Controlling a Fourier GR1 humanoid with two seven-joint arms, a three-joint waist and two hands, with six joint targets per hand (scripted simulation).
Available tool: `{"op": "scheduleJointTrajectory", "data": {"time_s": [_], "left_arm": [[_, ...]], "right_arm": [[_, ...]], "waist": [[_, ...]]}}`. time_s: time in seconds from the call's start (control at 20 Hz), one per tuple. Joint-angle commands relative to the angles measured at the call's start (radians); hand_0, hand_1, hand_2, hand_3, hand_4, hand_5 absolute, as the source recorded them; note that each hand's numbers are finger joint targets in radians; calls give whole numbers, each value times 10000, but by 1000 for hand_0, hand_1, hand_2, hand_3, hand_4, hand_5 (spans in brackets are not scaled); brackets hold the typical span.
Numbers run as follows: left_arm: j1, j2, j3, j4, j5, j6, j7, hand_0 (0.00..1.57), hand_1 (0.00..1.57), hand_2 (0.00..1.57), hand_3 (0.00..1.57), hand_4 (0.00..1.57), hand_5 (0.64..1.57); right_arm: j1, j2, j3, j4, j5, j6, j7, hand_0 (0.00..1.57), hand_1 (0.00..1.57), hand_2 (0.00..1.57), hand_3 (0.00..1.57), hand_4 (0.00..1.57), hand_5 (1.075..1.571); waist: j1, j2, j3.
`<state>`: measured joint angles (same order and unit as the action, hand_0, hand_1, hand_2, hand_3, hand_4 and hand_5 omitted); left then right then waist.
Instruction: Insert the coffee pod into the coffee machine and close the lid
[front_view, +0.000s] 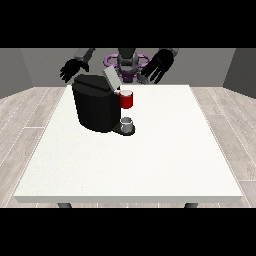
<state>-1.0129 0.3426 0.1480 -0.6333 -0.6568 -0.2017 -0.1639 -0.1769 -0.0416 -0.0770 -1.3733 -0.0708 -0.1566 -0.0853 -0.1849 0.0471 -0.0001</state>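
Coffee machine (95, 107) stands left of centre on the table (150, 165), lid (110, 77) raised and tilted, no pod discernible; the hand at the view's left (74, 70), fingers spread and empty, is farther from the camera than the equally empty hand at the view's right (157, 65).

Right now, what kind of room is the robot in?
Probably a plain test room or lab, not a real kitchen. There's just one big white table with a black coffee machine on it, a wood-plank floor, and bare grey walls behind the robot.
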Motion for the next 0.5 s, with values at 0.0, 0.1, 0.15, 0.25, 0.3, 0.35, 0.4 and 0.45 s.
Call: {"op": "scheduleJointTrajectory", "data": {"time_s": [0.0,0.1,0.15,0.25,0.3,0.35,0.4,0.45], "left_arm": [[722,-752,1195,-73,1477,56,-329,0,0,0,0,79,1571],[1040,-1164,1777,-3,2238,-73,-427,0,0,0,0,261,1571],[1535,-1420,1724,36,2252,64,-669,0,0,0,0,237,1571],[1834,-1795,1961,-31,2677,-89,-472,0,0,0,0,0,1571],[2570,-1819,1836,-1,2607,-132,-956,0,0,0,0,0,1571],[2711,-2401,1747,-116,2623,239,-933,0,0,0,0,0,1571],[2886,-1889,2039,-48,2931,-332,-1001,0,0,0,0,0,1571],[3072,-2276,1851,-197,2957,-404,-1114,0,0,0,0,0,1571]], "right_arm": [[505,-120,-69,-107,-22,38,91,0,0,0,0,488,1571],[672,-471,-81,-126,63,340,-166,0,0,0,0,433,1571],[317,-501,43,-471,241,100,330,0,0,0,0,357,1571],[832,-720,188,-404,134,636,534,0,0,0,0,390,1571],[612,-1114,-84,-614,-121,895,861,0,0,0,0,349,1571],[680,-670,123,-591,-247,921,587,0,0,0,0,370,1571],[751,-959,259,-988,-219,1177,1004,0,0,0,0,289,1571],[525,-1156,0,-830,-369,1270,1031,0,0,0,0,257,1571]], "waist": [[523,-980,-15],[705,-1163,-14],[918,-1426,-21],[1164,-2260,-12],[1367,-2270,-13],[1512,-2421,-5],[1477,-2910,-12],[1804,-2857,-5]]}}
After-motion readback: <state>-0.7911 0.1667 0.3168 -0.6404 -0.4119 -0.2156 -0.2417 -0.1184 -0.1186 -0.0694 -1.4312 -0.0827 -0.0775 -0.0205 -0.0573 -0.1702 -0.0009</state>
